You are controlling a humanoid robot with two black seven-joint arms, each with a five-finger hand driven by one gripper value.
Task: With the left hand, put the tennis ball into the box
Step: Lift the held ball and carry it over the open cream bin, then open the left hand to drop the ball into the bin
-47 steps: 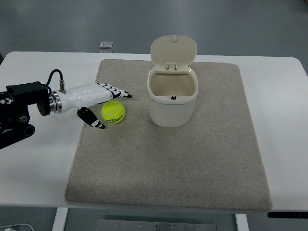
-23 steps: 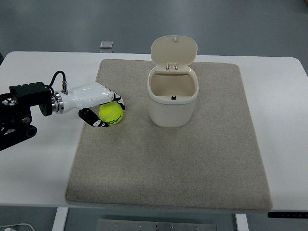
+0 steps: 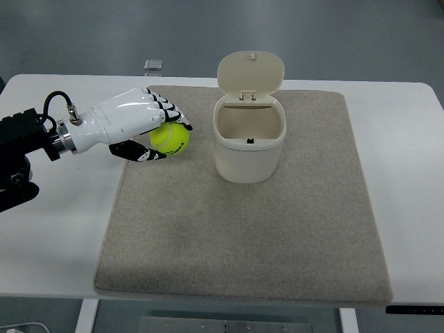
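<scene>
Just left of the open box (image 3: 248, 139), the left robot hand (image 3: 136, 125) grips the tennis ball (image 3: 170, 137).

Left hand (image 3: 142, 128) curled around the ball (image 3: 170, 137)

The left arm (image 3: 24, 142) comes in from the left edge, black at the forearm, with a metal wrist ring and a cable looping above it. The white hand reaches out to the right, back upward. Its fingers (image 3: 170, 112), black at the tips, arch over the top of the ball, and the thumb (image 3: 139, 152) hooks in below, so the ball sits between them at the far end of the palm.
</scene>
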